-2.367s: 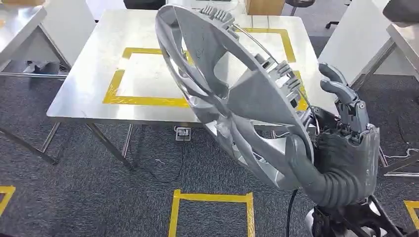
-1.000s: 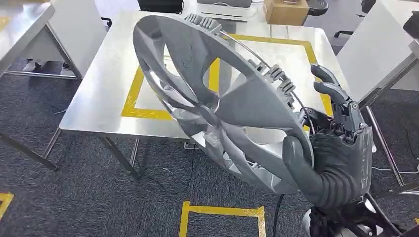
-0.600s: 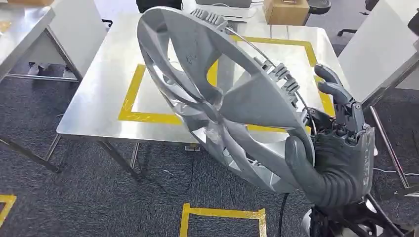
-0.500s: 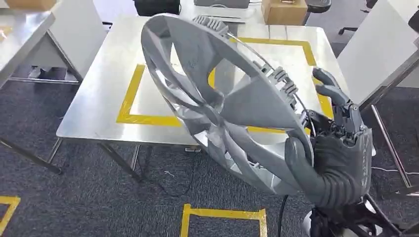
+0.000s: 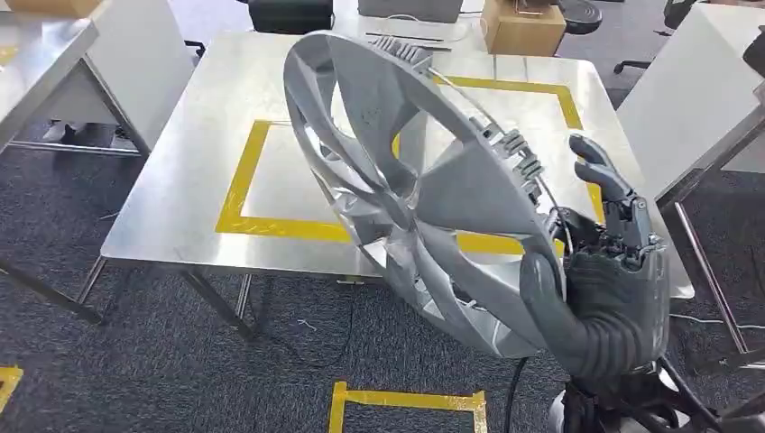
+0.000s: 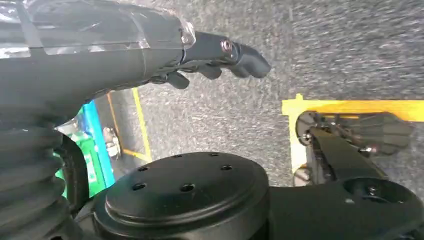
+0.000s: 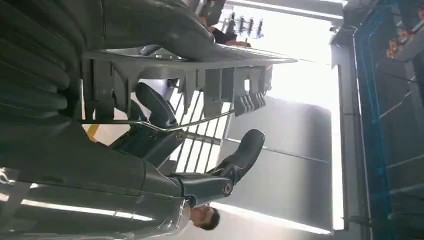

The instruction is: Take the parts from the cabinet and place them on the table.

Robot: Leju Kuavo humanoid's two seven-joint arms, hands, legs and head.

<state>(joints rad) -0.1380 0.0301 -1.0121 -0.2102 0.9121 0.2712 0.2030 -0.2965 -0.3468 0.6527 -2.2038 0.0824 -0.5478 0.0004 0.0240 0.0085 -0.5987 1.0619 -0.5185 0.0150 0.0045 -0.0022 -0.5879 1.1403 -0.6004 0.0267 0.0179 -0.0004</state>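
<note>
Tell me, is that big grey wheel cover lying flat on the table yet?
No. The wheel cover is tilted on edge, held by the right hand above the table.

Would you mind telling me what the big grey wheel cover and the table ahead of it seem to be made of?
The round grey spoked wheel cover, held by the right hand, looks like moulded plastic with a satin silver finish: broad spokes, moulded clips on the rim. The table looks like brushed stainless steel, with a dull reflective sheen.
</note>
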